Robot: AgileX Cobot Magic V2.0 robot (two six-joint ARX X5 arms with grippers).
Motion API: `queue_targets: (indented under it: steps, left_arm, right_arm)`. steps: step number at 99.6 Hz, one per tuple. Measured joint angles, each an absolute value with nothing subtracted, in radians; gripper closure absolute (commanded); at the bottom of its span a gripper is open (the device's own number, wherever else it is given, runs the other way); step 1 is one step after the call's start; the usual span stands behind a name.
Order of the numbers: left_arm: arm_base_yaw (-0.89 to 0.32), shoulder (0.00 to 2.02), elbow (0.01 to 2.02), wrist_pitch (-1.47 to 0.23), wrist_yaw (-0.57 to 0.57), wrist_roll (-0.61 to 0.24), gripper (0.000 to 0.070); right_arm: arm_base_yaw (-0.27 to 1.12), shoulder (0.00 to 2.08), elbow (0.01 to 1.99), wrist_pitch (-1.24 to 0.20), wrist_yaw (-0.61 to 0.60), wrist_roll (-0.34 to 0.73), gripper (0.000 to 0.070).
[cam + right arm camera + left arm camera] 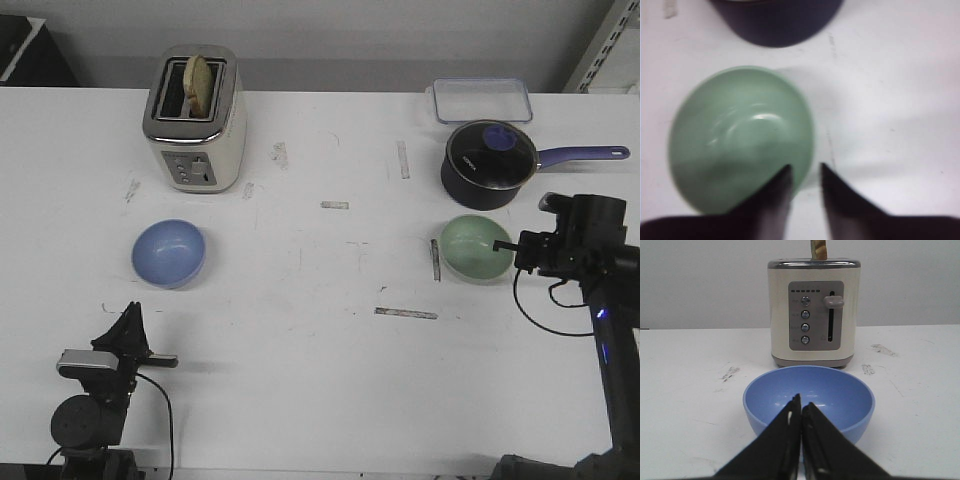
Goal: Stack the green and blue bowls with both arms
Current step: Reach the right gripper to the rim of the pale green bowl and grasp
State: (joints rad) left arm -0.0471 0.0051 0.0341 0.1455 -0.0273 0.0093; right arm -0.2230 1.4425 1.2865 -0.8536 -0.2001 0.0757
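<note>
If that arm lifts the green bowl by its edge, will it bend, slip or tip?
The green bowl looks rigid, so it probably won't bend. Its smooth surface shows a faint sheen, so it might slip a little. The right end effector is still above the rim at one side only, so the bowl would likely hang tilted when lifted.

Blue bowl (168,253) upright, table left; green bowl (476,247) upright, right.

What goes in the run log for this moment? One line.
left gripper: shut, facing blue bowl | right gripper: open, above green bowl rim | unstacked
</note>
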Motion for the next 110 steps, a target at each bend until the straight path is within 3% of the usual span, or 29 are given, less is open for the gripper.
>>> queue_targets:
  steps: [27,62,79,93,110]
  left_arm:
    - [-0.047,0.005,0.034,0.146,-0.027,0.009,0.0697]
    - [-0.047,0.005,0.034,0.146,-0.027,0.009,0.0697]
    - [-0.047,0.005,0.034,0.146,-0.027,0.009,0.0697]
    - [-0.047,0.005,0.034,0.146,-0.027,0.009,0.0697]
    - [-0.047,0.005,0.034,0.146,-0.027,0.009,0.0697]
  right_arm:
    - [-0.266,1.593,1.342,-0.863,-0.373,0.078,0.0335]
    - [-0.266,1.713,1.342,-0.862,-0.39,0.06,0.0344]
    - [-0.266,1.716,1.342,-0.826,-0.39,0.058,0.0565]
    - [-0.266,1.716,1.342,-0.817,-0.39,0.057,0.0694]
    - [-0.267,1.716,1.342,-0.82,-0.39,0.056,0.0697]
